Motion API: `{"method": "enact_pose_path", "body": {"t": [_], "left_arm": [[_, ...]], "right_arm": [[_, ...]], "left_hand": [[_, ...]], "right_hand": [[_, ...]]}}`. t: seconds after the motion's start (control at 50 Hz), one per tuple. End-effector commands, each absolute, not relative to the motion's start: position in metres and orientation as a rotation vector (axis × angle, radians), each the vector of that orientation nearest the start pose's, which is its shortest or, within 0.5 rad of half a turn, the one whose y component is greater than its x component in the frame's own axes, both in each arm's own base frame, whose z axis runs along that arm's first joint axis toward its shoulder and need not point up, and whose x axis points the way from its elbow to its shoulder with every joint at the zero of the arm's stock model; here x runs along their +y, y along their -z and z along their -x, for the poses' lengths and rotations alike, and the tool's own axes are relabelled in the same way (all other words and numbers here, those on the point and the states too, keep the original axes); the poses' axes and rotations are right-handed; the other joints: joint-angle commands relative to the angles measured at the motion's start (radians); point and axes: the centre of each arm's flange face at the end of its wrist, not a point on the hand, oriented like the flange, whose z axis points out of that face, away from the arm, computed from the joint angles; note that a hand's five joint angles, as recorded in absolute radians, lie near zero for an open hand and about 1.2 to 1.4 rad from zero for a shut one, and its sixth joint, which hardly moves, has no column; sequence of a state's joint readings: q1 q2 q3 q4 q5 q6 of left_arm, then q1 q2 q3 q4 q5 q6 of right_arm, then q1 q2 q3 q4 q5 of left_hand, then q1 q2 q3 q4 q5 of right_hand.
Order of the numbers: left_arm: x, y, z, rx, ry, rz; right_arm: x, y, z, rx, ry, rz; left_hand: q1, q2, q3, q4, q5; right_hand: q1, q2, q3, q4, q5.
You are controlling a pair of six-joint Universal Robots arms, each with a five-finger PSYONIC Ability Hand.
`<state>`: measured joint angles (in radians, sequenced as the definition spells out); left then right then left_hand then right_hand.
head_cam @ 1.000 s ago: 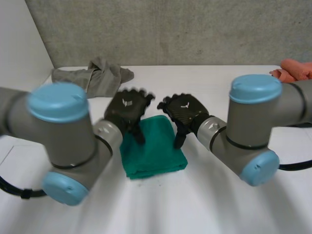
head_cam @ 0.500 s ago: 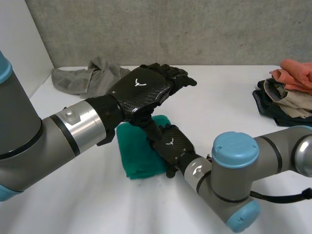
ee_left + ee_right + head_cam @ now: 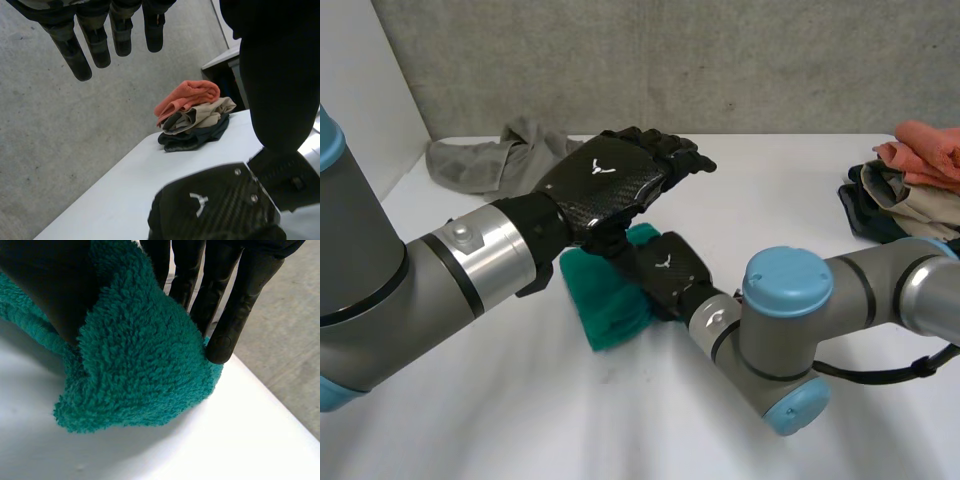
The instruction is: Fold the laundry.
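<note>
While the right robot hand [image 3: 665, 272] pinched the towel [image 3: 608, 308], the left robot hand [image 3: 610, 180] hovered, fingers [image 3: 75, 50] straight. Soft and floppy, it looked best gripped by corners.

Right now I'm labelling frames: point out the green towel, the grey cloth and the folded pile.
green towel [image 3: 612, 312], head view, bare near edge.
grey cloth [image 3: 485, 160], head view, its middle.
folded pile [image 3: 200, 116], left wrist view, tan middle layer.
</note>
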<state>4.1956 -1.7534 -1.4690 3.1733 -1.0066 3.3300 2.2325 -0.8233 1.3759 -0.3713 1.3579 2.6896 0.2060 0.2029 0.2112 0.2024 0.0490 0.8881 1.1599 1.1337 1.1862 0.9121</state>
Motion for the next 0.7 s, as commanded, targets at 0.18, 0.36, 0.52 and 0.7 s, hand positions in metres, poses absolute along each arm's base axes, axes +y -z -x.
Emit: {"method": "enact_pose_path", "body": {"t": [0.18, 0.36, 0.52, 0.7], "left_arm": [[-0.211, -0.294, 0.31, -1.577, -1.712, 1.068], [-0.211, -0.297, 0.308, -1.573, -1.725, 1.062], [-0.211, -0.296, 0.308, -1.576, -1.722, 1.062], [-0.211, -0.295, 0.308, -1.578, -1.719, 1.062]], "right_arm": [[-0.351, -0.2, -0.31, 1.751, 2.203, 1.111], [-0.427, -0.304, -0.261, 1.461, 2.626, 0.963], [-0.486, -0.331, -0.164, 1.439, 2.792, 0.853], [-0.523, -0.274, -0.083, 1.489, 2.634, 0.829]], "left_hand": [[0.002, 0.005, -0.004, 0.005, -0.016], [0.002, 0.005, -0.004, 0.005, -0.016], [0.002, 0.005, -0.004, 0.005, -0.016], [0.002, 0.005, -0.004, 0.005, -0.016]], "right_hand": [[0.508, 0.236, 0.263, 0.21, 0.31], [0.508, 0.236, 0.263, 0.21, 0.31], [0.508, 0.236, 0.263, 0.21, 0.31], [0.508, 0.236, 0.263, 0.21, 0.31]]}}
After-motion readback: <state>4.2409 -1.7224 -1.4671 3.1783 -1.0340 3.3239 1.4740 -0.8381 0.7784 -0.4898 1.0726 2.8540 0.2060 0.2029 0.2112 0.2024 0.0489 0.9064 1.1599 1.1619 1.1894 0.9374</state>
